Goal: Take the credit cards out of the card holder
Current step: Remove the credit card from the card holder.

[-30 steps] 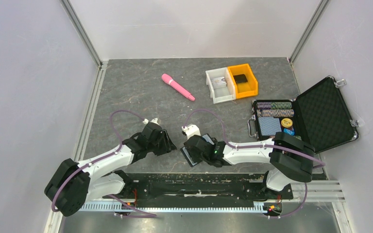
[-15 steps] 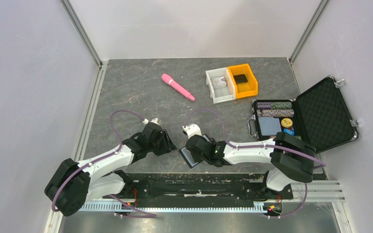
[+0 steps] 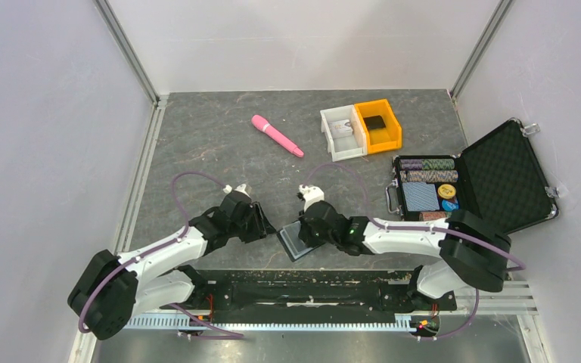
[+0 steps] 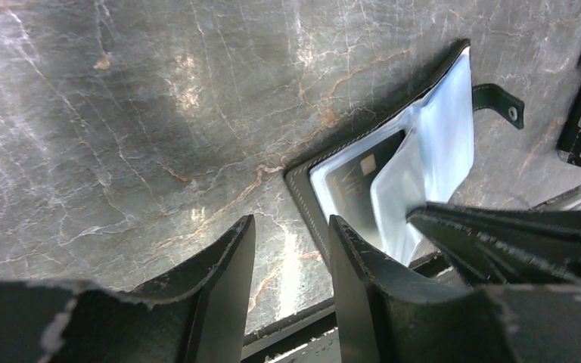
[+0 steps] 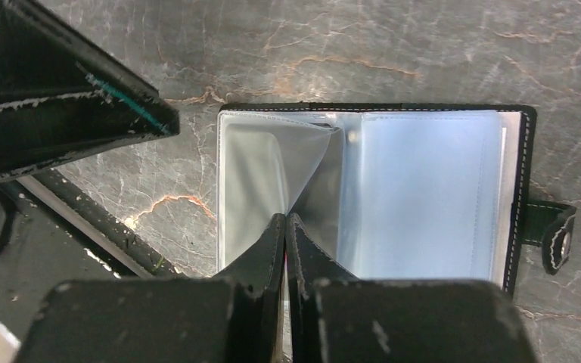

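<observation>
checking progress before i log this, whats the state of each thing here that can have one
card holder: lying open flat
clear sleeve: pinched and pulled up from the left half
card: inside a sleeve pocket
right gripper: shut on the clear sleeve
left gripper: open, empty, beside the card holder's edge
briefcase: lid open

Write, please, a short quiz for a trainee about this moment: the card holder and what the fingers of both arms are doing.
1. What do the right fingers pinch on the card holder? A nothing; B a clear sleeve; C a coin.
2. Fill in: the left fingers, beside the card holder, hold ____.
3. True or false: the card holder is folded shut.
Key: 1 B; 2 nothing, they stand open; 3 false, it lies open.
</observation>
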